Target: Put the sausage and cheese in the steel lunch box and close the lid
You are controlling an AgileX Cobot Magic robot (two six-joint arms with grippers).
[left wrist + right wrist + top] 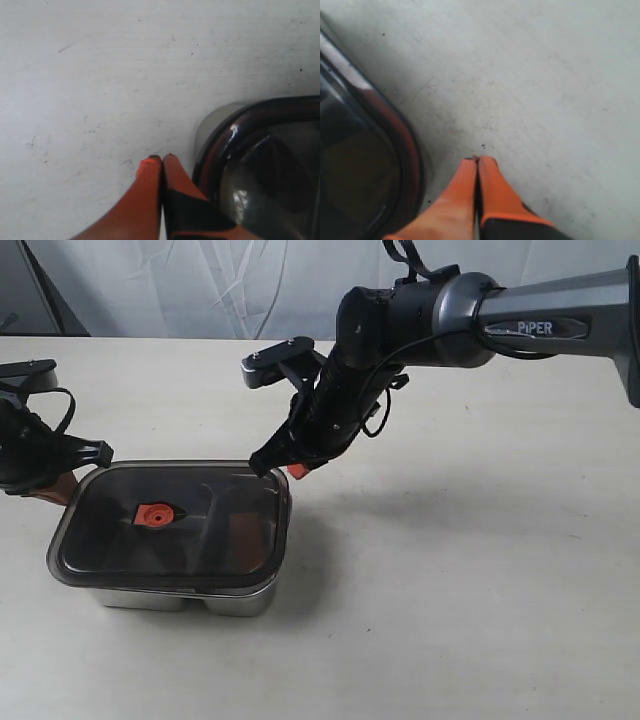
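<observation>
Your left fingers (149, 200) and right fingers (495, 192) both pinched together, empty, beside lid (200, 535) resting on steel lunch box (185, 598).

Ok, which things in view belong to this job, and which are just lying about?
Job: lid, sitting on steel lunch box; left gripper and right gripper, both shut beside it.
Not part of it: table, white curtain behind.
</observation>
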